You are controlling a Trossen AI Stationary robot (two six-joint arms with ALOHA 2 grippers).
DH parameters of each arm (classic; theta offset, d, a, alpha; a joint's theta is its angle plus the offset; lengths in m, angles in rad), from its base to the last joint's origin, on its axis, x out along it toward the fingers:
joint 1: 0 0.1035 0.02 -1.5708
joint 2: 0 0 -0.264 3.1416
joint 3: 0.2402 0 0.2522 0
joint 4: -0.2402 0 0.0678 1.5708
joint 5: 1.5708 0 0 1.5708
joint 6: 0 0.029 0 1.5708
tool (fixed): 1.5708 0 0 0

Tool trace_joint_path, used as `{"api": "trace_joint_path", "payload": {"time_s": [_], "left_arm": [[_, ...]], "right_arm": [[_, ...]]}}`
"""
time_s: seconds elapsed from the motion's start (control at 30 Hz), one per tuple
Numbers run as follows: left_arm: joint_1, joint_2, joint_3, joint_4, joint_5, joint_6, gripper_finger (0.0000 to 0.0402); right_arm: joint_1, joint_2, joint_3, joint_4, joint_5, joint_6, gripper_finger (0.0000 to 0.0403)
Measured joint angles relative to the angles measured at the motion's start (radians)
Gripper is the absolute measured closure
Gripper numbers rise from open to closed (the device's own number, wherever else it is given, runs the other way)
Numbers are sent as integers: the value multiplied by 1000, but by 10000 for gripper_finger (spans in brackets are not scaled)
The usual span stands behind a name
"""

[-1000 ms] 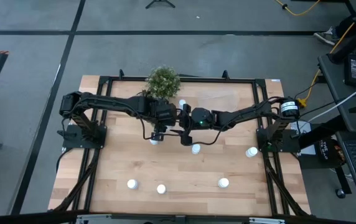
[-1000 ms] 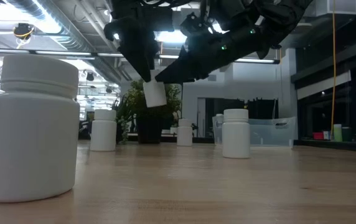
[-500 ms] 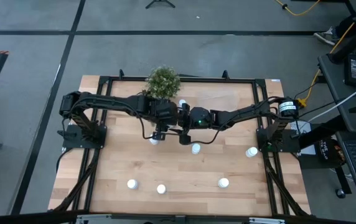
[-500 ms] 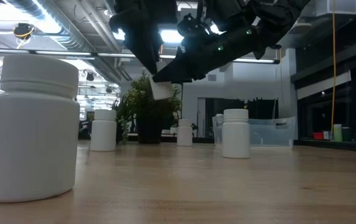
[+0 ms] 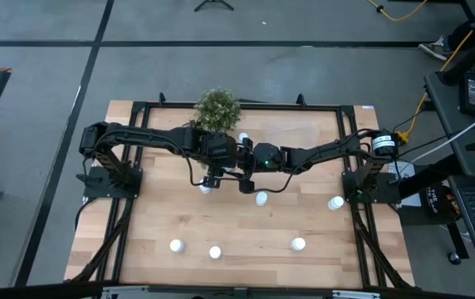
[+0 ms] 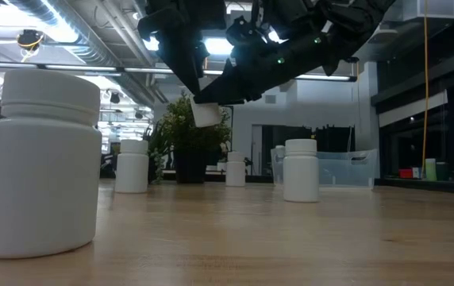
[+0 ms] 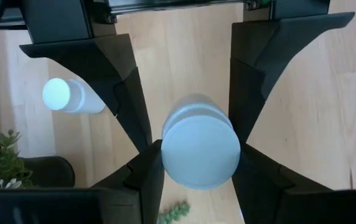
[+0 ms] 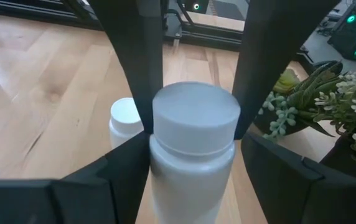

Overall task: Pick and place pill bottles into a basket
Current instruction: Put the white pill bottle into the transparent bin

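Observation:
A white pill bottle [image 7: 200,149] hangs over the middle of the table between both grippers. My left gripper [image 7: 196,180] is shut on it from above. My right gripper [image 8: 193,165] reaches in from the table's right and is open. Its fingers stand on either side of the bottle's body [image 8: 190,180], set wider than it. In the left wrist view, bare wood shows between one right finger [image 7: 112,93] and the bottle. Several other pill bottles [image 5: 261,198] stand upright on the table. The basket [image 6: 334,165] shows in the low view as a clear dish at the back. My left gripper pinches the bottle at its cap end [image 7: 168,165] between its two fingers [image 8: 137,62]. The fingers come steeply from above and run along the bottle. The bottle hangs below them, clear of the table and slightly tilted, with its bottom end [image 6: 205,119] lowest.
A potted plant [image 5: 217,108] stands at the far edge, just behind the grippers, with one bottle [image 5: 243,138] beside it. Other bottles stand under the left arm [image 5: 206,188], at the right [image 5: 335,202] and along the near side [image 5: 215,252]. One [image 6: 40,163] stands close to the low camera.
In the low view the held bottle has tipped a little, its bottom end swinging toward my right gripper. Both grippers have kept their places and their openings.

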Motion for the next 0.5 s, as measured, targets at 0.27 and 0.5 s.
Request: {"api": "trace_joint_path", "payload": {"time_s": [0.27, 0.5], "left_arm": [[0, 0, 0, -3, -8, -2, 248], [0, 0, 0, -3, -11, -8, 240]], "right_arm": [[1, 0, 10, -8, -31, 3, 210], [0, 0, 11, -18, -33, -15, 228]]}}
